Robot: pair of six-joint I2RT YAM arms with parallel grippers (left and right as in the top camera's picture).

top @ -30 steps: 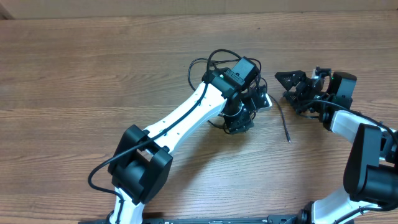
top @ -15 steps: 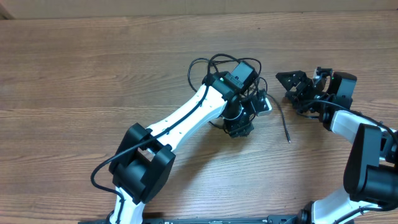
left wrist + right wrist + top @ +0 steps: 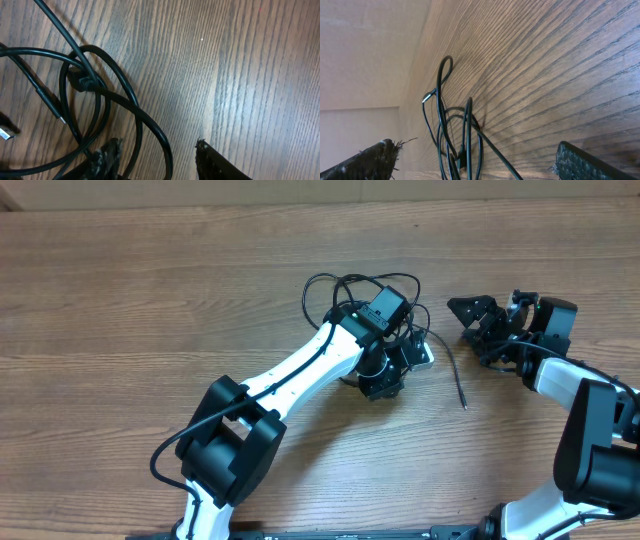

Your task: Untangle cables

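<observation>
Left wrist: left end effector point(image 3: 156, 150) wide open, astride looped cables point(image 3: 82, 82)

The cables point(image 3: 340, 282) lie on the table point(image 3: 150, 300) in the upper middle, under the left gripper point(image 3: 388, 372), with the right gripper point(image 3: 472, 316) at their right.

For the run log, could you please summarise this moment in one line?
cables: tangled loops on table | left gripper: open, over the loops | right gripper: open, empty

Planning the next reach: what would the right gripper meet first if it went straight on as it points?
Probably the cables, lying straight ahead of the open right gripper, though depth is unclear.
</observation>
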